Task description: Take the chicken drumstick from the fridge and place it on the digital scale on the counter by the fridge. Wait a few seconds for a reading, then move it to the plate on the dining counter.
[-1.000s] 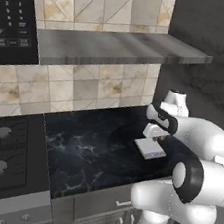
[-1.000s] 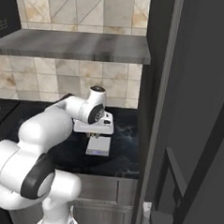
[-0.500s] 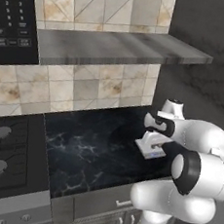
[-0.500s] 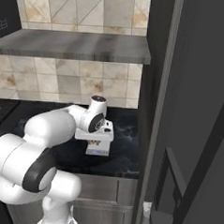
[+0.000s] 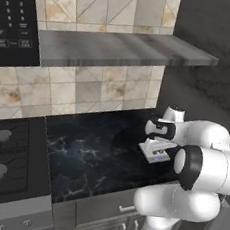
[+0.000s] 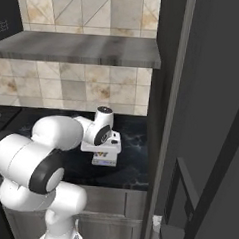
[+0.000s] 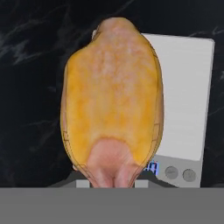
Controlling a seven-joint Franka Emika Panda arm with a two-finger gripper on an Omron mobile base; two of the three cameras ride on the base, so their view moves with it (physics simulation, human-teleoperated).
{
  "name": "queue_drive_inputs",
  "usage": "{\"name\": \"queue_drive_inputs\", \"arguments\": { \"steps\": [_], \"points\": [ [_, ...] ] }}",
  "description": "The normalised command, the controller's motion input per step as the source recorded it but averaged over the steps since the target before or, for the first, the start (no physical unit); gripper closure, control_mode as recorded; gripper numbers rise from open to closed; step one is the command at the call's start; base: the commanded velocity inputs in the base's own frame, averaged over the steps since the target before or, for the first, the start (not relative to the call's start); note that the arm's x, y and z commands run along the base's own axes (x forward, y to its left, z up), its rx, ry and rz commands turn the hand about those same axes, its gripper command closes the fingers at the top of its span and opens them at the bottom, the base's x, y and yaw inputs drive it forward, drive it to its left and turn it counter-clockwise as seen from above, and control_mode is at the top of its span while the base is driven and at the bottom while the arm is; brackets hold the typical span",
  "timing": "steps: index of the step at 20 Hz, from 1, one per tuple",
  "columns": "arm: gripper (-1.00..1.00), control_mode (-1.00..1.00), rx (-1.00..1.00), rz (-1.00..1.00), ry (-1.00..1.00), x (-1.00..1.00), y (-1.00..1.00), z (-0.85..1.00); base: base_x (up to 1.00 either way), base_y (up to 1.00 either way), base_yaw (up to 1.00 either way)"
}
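The chicken drumstick [image 7: 111,100], golden-orange with a pinkish end, hangs close in front of the hand camera with my gripper [image 7: 111,178] shut on its near end. Behind it lies the pale digital scale [image 7: 188,96], its buttons at the lower right, on the black marble counter [image 7: 30,87]. The drumstick overlaps the scale's left part and hovers above it. From the base, my hand [image 5: 160,131] hangs low over the scale [image 5: 156,152], which sits at the counter's [image 5: 92,160] right end. The dark grey fridge [image 6: 206,122] stands just right of the scale [image 6: 105,155].
A stove [image 5: 1,160] adjoins the counter on the left, with a black microwave [image 5: 14,16] above it. A grey shelf [image 5: 119,49] juts out over the counter below the tiled backsplash [image 5: 89,89]. My own elbow [image 5: 202,169] bulks in front of the counter's right edge.
The hand has come down toward the scale with the drumstick still in its grip, and the elbow has swung forward. The scale has stayed put.
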Motion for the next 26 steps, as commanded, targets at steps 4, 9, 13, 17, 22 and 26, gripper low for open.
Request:
{"name": "queue_drive_inputs", "arguments": {
  "steps": [4, 9, 13, 17, 22, 26],
  "points": [
    [1.00, -1.00, 0.00, 0.00, 0.00, 0.42, 0.03, -0.11, 0.00, 0.00, 0.00],
    [1.00, -1.00, 0.00, 0.00, 0.01, 0.00, 0.00, -0.14, 0.00, 0.00, 0.00],
    [1.00, -1.00, 0.00, 0.00, 0.00, 0.00, 0.00, -0.19, 0.00, 0.00, 0.00],
    [1.00, -1.00, 0.00, 0.00, 0.00, 0.00, 0.00, -0.31, 0.00, 0.00, 0.00],
    [1.00, -1.00, 0.00, 0.00, 0.00, 0.00, 0.00, -0.08, 0.00, 0.00, 0.00],
    [-1.00, -1.00, 0.00, 0.00, 0.00, 0.00, 0.00, 0.00, 0.00, 0.00, 0.00]
  ]
}}
